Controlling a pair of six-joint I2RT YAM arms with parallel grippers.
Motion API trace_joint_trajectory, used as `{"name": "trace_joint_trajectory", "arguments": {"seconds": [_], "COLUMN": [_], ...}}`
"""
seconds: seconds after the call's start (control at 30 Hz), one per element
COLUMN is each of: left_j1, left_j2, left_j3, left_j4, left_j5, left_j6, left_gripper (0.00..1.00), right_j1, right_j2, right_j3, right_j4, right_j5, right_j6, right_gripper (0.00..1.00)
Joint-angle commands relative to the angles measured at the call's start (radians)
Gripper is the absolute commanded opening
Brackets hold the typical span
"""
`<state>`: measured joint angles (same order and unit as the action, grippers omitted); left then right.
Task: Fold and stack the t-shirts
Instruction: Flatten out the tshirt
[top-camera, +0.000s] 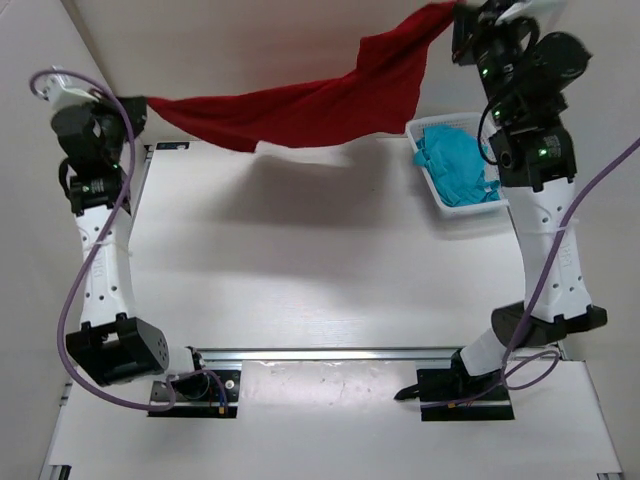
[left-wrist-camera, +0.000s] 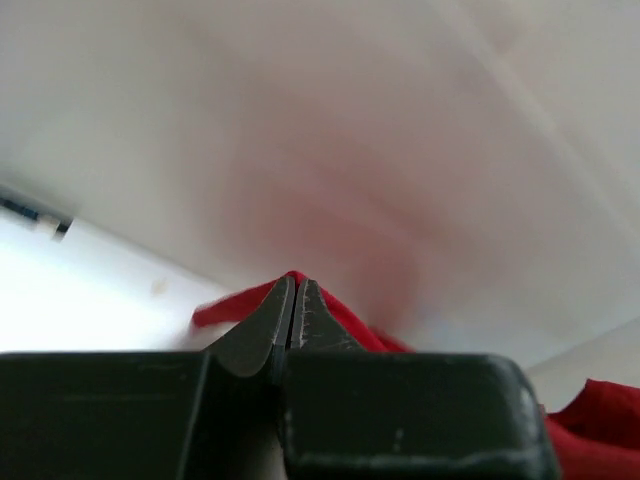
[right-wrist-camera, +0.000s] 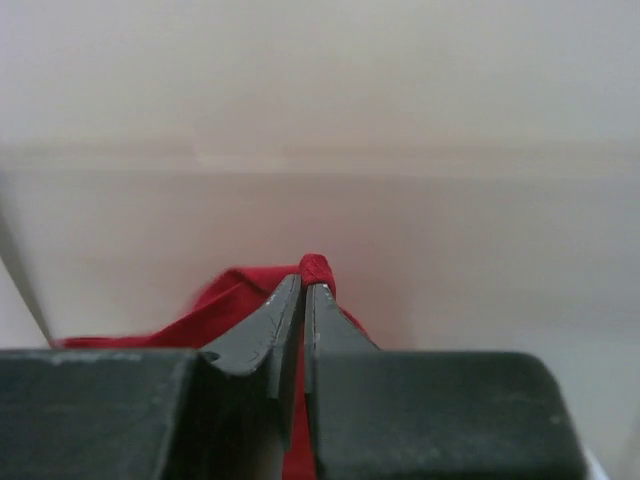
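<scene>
1. My left gripper (left-wrist-camera: 295, 288) is clamped on a corner of the dark red soft cloth t-shirt (top-camera: 310, 105). The jaws are pressed together, with a fold of red poking up past the tips.
2. My right gripper (right-wrist-camera: 303, 287) is pinched closed on another edge of the same shirt, and a small red nub bulges just above the fingertips.
3. Between my two grips the red shirt hangs in the air above the far side of the white table (top-camera: 320, 270). It sags in the middle, is higher at my right end than at my left, and touches nothing below.
4. Its shadow falls on the tabletop beneath it.
5. Just beside my right arm, at the table's far right, sits a white plastic mesh basket (top-camera: 421, 150).
6. A crumpled teal-blue cloth t-shirt (top-camera: 455, 165) lies bunched inside the basket; part of the basket is hidden behind my right arm.
</scene>
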<state>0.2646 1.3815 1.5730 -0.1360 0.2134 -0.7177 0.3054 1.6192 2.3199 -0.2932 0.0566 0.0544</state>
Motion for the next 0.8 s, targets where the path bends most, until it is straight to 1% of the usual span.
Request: {"name": "trace_joint_trajectory", "arguments": {"seconds": [0.0,0.03,0.07,0.1,0.13,0.17,0.2,0.23,0.27,0.3,0.33,0.4,0.43,0.47,0.5,0.57,0.6,0.63,0.67,0.73,0.77], "left_j1": [-0.022,-0.03,-0.036,-0.041,-0.039,-0.045,-0.059,-0.074,-0.074,-0.077,-0.079,-0.067,-0.051,-0.045,-0.038,-0.041,-0.053,-0.063,-0.059,-0.053,-0.044], "left_j2": [-0.071,-0.106,-0.127,-0.172,-0.217,-0.261,-0.291,-0.335,-0.392,-0.416,-0.467,-0.562,-0.585,-0.645,-0.663,-0.764,-0.788,-0.798,-0.815,-0.835,-0.841], "left_j3": [-0.183,-0.218,-0.297,-0.391,-0.43,-0.511,-0.597,-0.635,-0.724,-0.817,-0.862,-1.025,-1.062,-1.118,-1.172,-1.22,-1.244,-1.271,-1.283,-1.291,-1.285], "left_j4": [-0.008,0.007,0.012,0.036,0.053,0.052,0.049,0.053,0.055,0.052,0.046,0.03,0.013,-0.019,-0.033,-0.101,-0.12,-0.134,-0.145,-0.163,-0.181], "left_j5": [-0.067,-0.08,-0.098,-0.104,-0.105,-0.121,-0.15,-0.178,-0.189,-0.209,-0.212,-0.212,-0.212,-0.212,-0.212,-0.212,-0.212,-0.209,-0.197,-0.166,-0.16], "left_j6": [0.059,0.066,0.083,0.093,0.099,0.112,0.138,0.147,0.152,0.155,0.155,0.147,0.147,0.153,0.137,0.124,0.112,0.109,0.11,0.11,0.122], "left_gripper": [0.0,0.0,0.0,0.0,0.0,0.0,0.0,0.0,0.0,0.0,0.0,0.0,0.0,0.0,0.0,0.0,0.0,0.0,0.0,0.0,0.0], "right_j1": [0.0,0.001,0.003,-0.003,-0.012,-0.015,-0.032,-0.026,-0.025,-0.013,0.003,0.027,0.058,0.09,0.112,0.181,0.187,0.211,0.231,0.26,0.277], "right_j2": [-0.061,-0.099,-0.176,-0.244,-0.28,-0.341,-0.404,-0.426,-0.485,-0.528,-0.553,-0.629,-0.651,-0.689,-0.746,-0.824,-0.879,-0.95,-0.979,-1.092,-1.113], "right_j3": [-0.352,-0.443,-0.615,-0.78,-0.917,-0.983,-1.111,-1.228,-1.279,-1.362,-1.442,-1.537,-1.591,-1.631,-1.648,-1.717,-1.729,-1.761,-1.792,-1.824,-1.84], "right_j4": [-0.016,0.015,0.07,0.097,0.109,0.13,0.149,0.169,0.169,0.155,0.144,0.097,0.042,0.022,-0.039,-0.128,-0.188,-0.243,-0.268,-0.337,-0.371], "right_j5": [0.052,0.057,0.066,0.074,0.071,0.059,0.045,0.055,0.066,0.077,0.094,0.095,0.11,0.117,0.132,0.129,0.126,0.115,0.103,0.051,0.049], "right_j6": [0.015,0.034,0.044,0.089,0.129,0.146,0.189,0.228,0.243,0.271,0.31,0.347,0.369,0.392,0.404,0.476,0.498,0.548,0.602,0.668,0.711], "right_gripper": [0.0,0.0,0.0,0.0,0.0,0.0,0.0,0.0,0.0,0.0,0.0,0.0,0.0,0.0,0.0,0.0,0.0,0.0,0.0,0.0,0.0]}}
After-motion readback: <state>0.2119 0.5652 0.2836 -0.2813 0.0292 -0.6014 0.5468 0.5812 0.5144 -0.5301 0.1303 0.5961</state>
